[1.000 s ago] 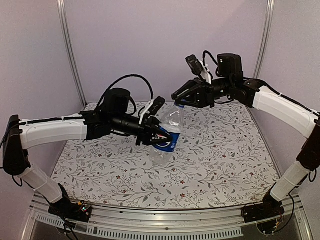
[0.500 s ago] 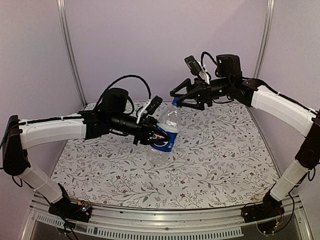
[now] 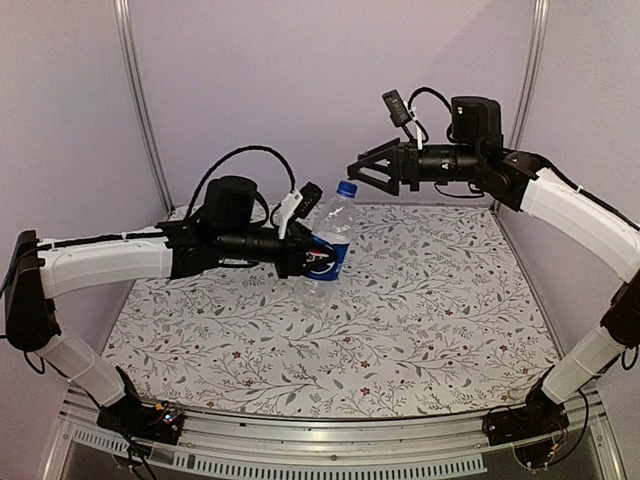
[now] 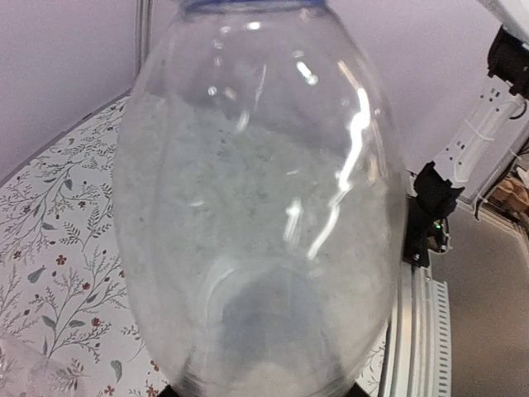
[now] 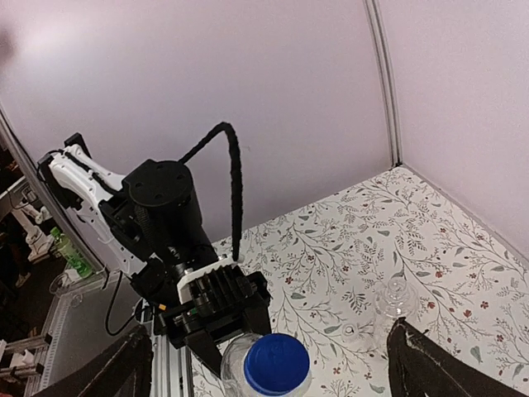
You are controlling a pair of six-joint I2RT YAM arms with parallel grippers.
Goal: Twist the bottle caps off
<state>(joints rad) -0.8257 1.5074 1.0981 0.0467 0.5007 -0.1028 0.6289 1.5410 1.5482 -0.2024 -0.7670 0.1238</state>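
A floral-patterned surface spreads out from the near edge, where two white-and-black arms are bolted at the left and right corners.

The left arm reaches in from the near left corner toward the middle. Its left gripper has its fingers clamped on the blue label band of the Pepsi bottle. The bottle is lifted off the surface above the middle, a little toward the far edge. It leans slightly, with its neck up and to the right. In the left wrist view its clear body fills the middle of the picture. The blue cap sits on the bottle's neck.

Farther back, the right arm arches in from the near right corner. The right gripper hangs above the far part of the surface, just beside the cap, up and to its right. Its fingers are spread wide and apart from the cap. In the right wrist view the cap lies between the two fingertips and neither touches it.

That view also shows the plain bottle on the surface beyond the held one. I cannot tell whether it stands or lies, or which edge it is nearest.
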